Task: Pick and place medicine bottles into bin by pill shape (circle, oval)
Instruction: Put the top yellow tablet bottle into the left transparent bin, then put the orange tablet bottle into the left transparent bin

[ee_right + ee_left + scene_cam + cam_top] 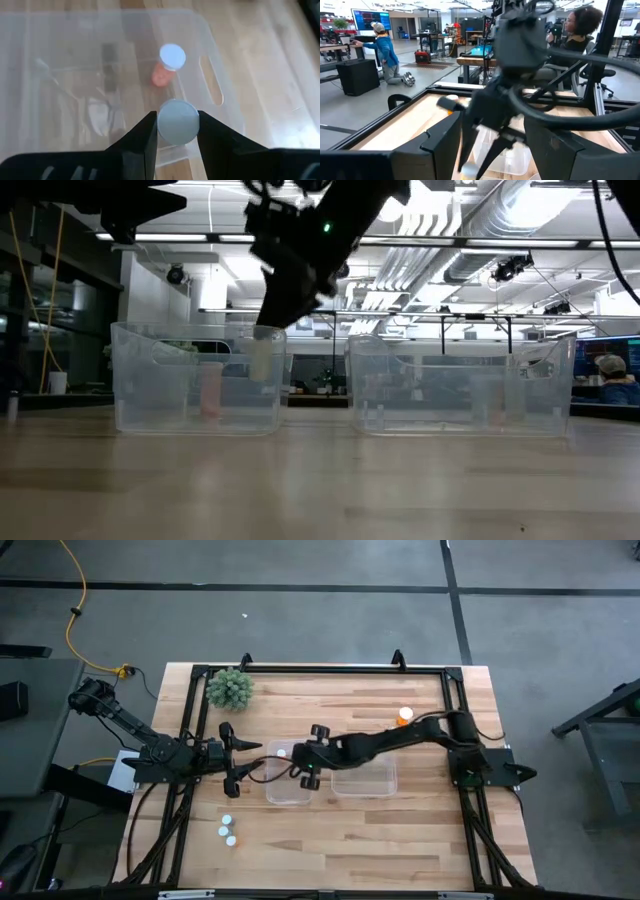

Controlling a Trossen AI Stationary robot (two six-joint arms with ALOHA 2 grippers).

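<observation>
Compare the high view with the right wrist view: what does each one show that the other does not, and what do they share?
Only the high view shows the left claw waiting at the table's left edge, three bottles near the front, the green plant and the second tub. Only the right wrist view shows the white cap pinched in the right claw. Both show the left tub with a bottle inside.

Orange bottle with white cap; clear tubs; held bottle seemingly pale.
</observation>
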